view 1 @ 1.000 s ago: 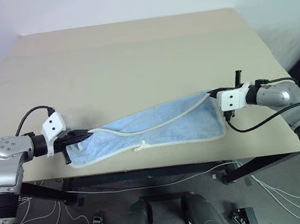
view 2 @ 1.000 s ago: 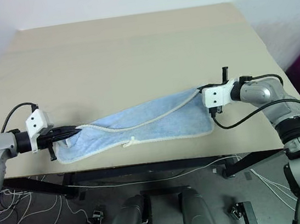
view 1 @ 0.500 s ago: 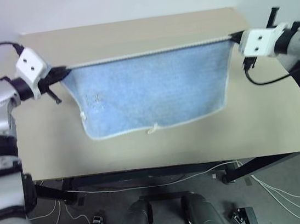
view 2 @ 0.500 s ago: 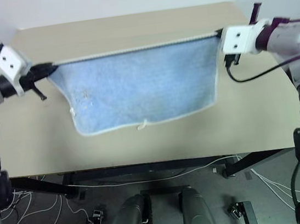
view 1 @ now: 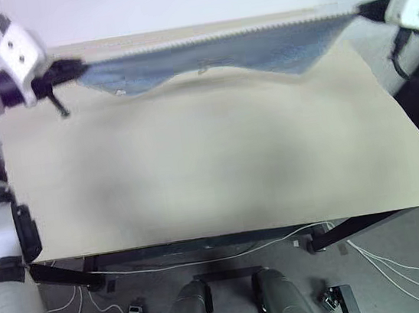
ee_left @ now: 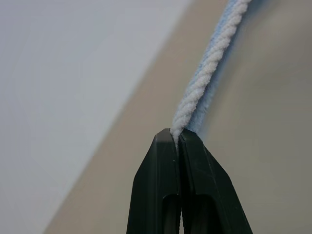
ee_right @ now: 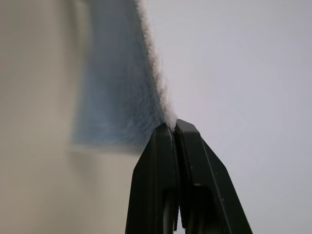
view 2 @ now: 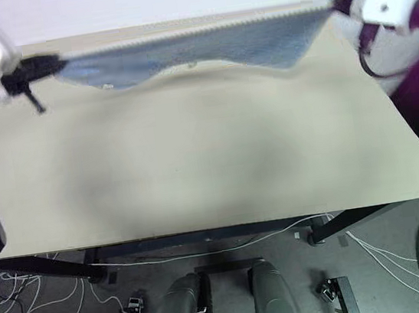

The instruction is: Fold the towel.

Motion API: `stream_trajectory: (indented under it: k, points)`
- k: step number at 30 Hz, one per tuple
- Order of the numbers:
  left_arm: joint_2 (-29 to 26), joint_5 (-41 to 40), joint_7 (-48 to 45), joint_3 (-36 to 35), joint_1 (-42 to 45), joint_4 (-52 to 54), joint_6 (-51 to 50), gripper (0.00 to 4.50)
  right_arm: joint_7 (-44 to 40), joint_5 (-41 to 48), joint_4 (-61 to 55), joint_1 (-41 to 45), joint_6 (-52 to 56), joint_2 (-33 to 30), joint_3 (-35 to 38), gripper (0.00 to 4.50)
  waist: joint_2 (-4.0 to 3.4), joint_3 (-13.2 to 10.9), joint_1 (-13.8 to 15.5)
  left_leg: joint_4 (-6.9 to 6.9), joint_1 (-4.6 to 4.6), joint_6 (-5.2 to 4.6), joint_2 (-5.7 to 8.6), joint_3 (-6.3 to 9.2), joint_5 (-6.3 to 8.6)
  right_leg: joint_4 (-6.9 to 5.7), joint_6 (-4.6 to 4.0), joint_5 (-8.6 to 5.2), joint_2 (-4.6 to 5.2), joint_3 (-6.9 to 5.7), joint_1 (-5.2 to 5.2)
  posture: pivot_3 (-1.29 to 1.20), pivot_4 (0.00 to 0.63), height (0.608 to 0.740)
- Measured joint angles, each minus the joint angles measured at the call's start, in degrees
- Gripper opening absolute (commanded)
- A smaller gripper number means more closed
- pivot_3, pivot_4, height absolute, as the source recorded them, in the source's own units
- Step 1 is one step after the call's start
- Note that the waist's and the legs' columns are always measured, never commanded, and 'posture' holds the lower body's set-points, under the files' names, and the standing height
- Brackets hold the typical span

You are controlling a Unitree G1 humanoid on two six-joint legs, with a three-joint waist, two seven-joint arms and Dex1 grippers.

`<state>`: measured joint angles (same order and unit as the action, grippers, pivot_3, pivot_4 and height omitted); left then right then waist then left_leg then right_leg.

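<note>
Both wrist views show jaws pinching towel point(ee_left: 209, 63) edging.

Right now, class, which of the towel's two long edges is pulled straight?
The upper whitish stitched edge of the towel, stretched between the left gripper and the right gripper. The lower edge hangs wavy.

One towel point(view 1: 211, 48), one table point(view 1: 219, 171)

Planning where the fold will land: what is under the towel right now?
Under the towel, stretched between the left gripper and right gripper, lies bare table. The far strip behind the cloth is hidden.
</note>
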<state>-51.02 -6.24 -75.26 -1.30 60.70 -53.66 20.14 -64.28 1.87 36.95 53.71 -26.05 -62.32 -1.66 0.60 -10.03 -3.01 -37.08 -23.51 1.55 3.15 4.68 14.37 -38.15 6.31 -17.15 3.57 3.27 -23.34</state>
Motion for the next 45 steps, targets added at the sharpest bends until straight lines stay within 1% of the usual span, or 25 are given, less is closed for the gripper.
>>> stream_trajectory:
  k: [2, 4, 6, 8, 9, 12, 15, 18, 20, 22, 25, 28, 29, 30, 33, 36, 38, 42, 45]
  points:
    - [-0.94, -2.38, -4.58, -0.07, -9.23, 5.77, -2.16, 0.00, -3.42, 4.93, -8.53, -12.56, 5.06, -0.59, 1.76, 0.03, -0.02, -0.01, -0.01, -0.07, -0.04, -0.01, 0.01, 0.00, 0.00, -0.04, 0.00, 0.00, 0.03, 0.04, -0.05, 0.00, 0.150, 0.740]
    - [-2.10, -4.51, -7.02, -0.14, -18.79, 11.67, -5.07, 0.00, -5.04, 9.22, -17.33, -25.64, 10.49, -0.76, 3.82, 0.03, -0.05, -0.03, 0.27, -0.11, -0.09, -0.01, 0.00, 0.00, 0.00, -0.08, -0.01, 0.00, 0.04, 0.08, -0.13, 0.00, 0.150, 0.740]
    - [-4.01, -5.64, -7.59, -0.24, -25.94, 16.99, -7.53, 0.00, -5.71, 12.60, -26.28, -36.75, 15.98, -0.89, 7.19, 0.03, -0.07, -0.05, 0.56, -0.14, -0.14, -0.02, -0.01, 0.02, 0.00, -0.10, -0.01, 0.00, 0.10, 0.09, -0.17, 0.00, 0.150, 0.740]
    - [-6.58, -6.68, -8.14, -0.77, -31.40, 21.17, -9.67, 0.00, -6.49, 15.50, -34.50, -45.47, 20.73, -1.17, 9.95, 0.03, -0.07, -0.05, 0.67, -0.16, -0.10, -0.02, -0.01, 0.02, 0.01, -0.09, -0.01, 0.00, 0.10, 0.09, -0.10, 0.00, 0.150, 0.740]
    - [-7.47, -7.58, -8.28, -1.71, -33.66, 23.54, -10.88, 0.00, -6.64, 16.68, -37.85, -49.01, 23.12, -1.50, 11.57, 0.03, -0.06, -0.05, 0.74, -0.16, -0.03, -0.03, -0.01, 0.02, 0.01, -0.07, -0.01, 0.00, 0.11, 0.09, -0.02, 0.00, 0.150, 0.740]
    - [-9.47, -9.96, -8.42, -4.13, -38.05, 28.67, -14.42, 0.00, -7.04, 19.29, -44.76, -55.53, 29.11, -2.23, 15.60, 0.03, -0.05, -0.04, 1.07, -0.15, 0.15, -0.05, -0.01, 0.04, 0.04, 0.01, -0.01, 0.00, 0.15, 0.06, 0.23, 0.00, 0.150, 0.740]
    - [-10.09, -10.86, -8.36, -4.84, -39.78, 30.96, -16.61, 0.00, -7.64, 20.54, -47.94, -58.10, 33.04, -2.33, 17.56, 0.03, -0.05, -0.04, 1.37, -0.15, 0.17, -0.07, -0.01, 0.02, 0.05, 0.04, -0.01, 0.00, 0.16, 0.06, 0.26, 0.00, 0.150, 0.740]
    - [-10.08, -11.50, -8.19, -4.83, -40.26, 32.22, -18.28, 0.00, -7.90, 20.96, -48.34, -57.68, 35.49, -2.61, 18.04, 0.03, -0.05, -0.04, 1.73, -0.15, 0.17, -0.07, -0.01, 0.01, 0.05, 0.04, -0.01, 0.00, 0.15, 0.06, 0.24, 0.00, 0.150, 0.740]
    - [-10.03, -11.41, -7.82, -4.79, -40.09, 32.22, -18.62, 0.00, -7.66, 20.77, -47.80, -55.34, 35.99, -2.61, 17.48, 0.03, -0.06, -0.05, 1.81, -0.15, 0.17, -0.07, -0.01, -0.01, 0.05, 0.04, -0.01, 0.01, 0.15, 0.06, 0.23, 0.00, 0.150, 0.740]
    - [-9.71, -10.84, -6.90, -4.52, -39.02, 31.87, -18.57, 0.00, -6.95, 20.23, -46.97, -51.64, 36.03, -2.61, 16.96, 0.03, -0.05, -0.04, 1.92, -0.15, 0.17, -0.07, -0.01, -0.01, 0.05, 0.05, -0.01, 0.01, 0.15, 0.05, 0.22, 0.00, 0.150, 0.740]
    - [-7.71, -6.85, -4.17, -1.78, -31.84, 26.04, -17.21, 0.00, -6.41, 17.75, -42.43, -42.33, 34.98, -1.97, 11.94, 0.03, -0.04, -0.04, 2.12, -0.18, 0.19, -0.06, 0.01, 0.00, 0.04, 0.04, 0.00, 0.02, 0.11, -0.02, 0.26, 0.00, 0.150, 0.740]
    - [-4.80, -2.23, -0.65, 1.12, -24.29, 18.18, -14.54, 0.00, -6.16, 14.04, -35.45, -32.76, 32.86, 0.22, 6.46, 0.03, -0.02, -0.03, 2.18, -0.19, 0.12, -0.08, 0.05, 0.00, 0.05, 0.08, 0.01, 0.01, 0.10, -0.05, 0.21, 0.00, 0.150, 0.740]
    - [-3.12, 0.23, 1.58, 2.63, -21.06, 14.39, -12.39, 0.00, -5.98, 11.89, -31.31, -28.48, 31.58, 1.99, 3.98, 0.03, -0.01, -0.04, 2.12, -0.20, 0.07, -0.08, 0.06, -0.01, 0.05, 0.07, 0.01, 0.01, 0.09, -0.05, 0.15, 0.00, 0.150, 0.740]
    - [-2.43, 1.03, 2.30, 3.06, -20.27, 13.74, -11.71, 0.00, -5.80, 11.17, -30.12, -27.47, 31.20, 2.53, 3.30, 0.03, -0.02, -0.04, 2.12, -0.18, 0.05, -0.08, 0.06, -0.01, 0.05, 0.06, 0.01, 0.01, 0.10, -0.05, 0.11, 0.00, 0.150, 0.740]
    - [2.04, 5.89, 7.35, 5.67, -13.21, 4.23, -6.83, 0.00, -4.99, 4.58, -18.22, -19.11, 26.41, 6.11, -2.74, 0.03, 0.00, -0.04, 2.10, -0.22, 0.00, -0.07, 0.08, -0.02, 0.04, 0.00, 0.01, 0.02, 0.07, -0.06, 0.03, 0.00, 0.150, 0.740]
    - [3.87, 8.52, 10.18, 7.23, -9.40, -1.29, -3.44, 0.00, -4.42, 0.82, -10.39, -15.29, 22.49, 8.13, -5.28, 0.03, 0.00, -0.04, 1.99, -0.18, -0.05, -0.07, 0.08, -0.04, 0.04, 0.02, 0.01, 0.01, 0.07, -0.04, -0.04, 0.00, 0.150, 0.740]
    - [5.79, 11.32, 13.76, 8.55, -6.43, -5.62, -1.14, 0.00, -3.14, -1.80, -3.93, -12.34, 19.21, 9.96, -6.75, 0.03, 0.00, -0.04, 1.99, -0.21, -0.05, -0.06, 0.08, -0.04, 0.03, -0.01, 0.01, 0.02, 0.06, -0.04, -0.04, 0.00, 0.150, 0.740]
    - [8.35, 14.81, 18.14, 10.15, -3.93, -10.97, 1.45, 0.00, -0.67, -4.91, 5.00, -8.81, 14.45, 12.26, -7.82, 0.03, 0.00, -0.04, 1.86, -0.19, -0.05, -0.06, 0.09, -0.04, 0.03, -0.04, 0.01, 0.01, 0.05, -0.03, -0.06, 0.00, 0.150, 0.740]
    - [9.42, 16.56, 20.25, 11.35, -3.03, -13.64, 2.20, 0.00, 0.44, -6.21, 9.01, -7.74, 11.76, 13.29, -8.04, 0.03, 0.00, -0.04, 1.81, -0.20, -0.05, -0.06, 0.08, -0.04, 0.03, -0.05, 0.01, 0.01, 0.04, -0.02, -0.07, 0.00, 0.150, 0.740]
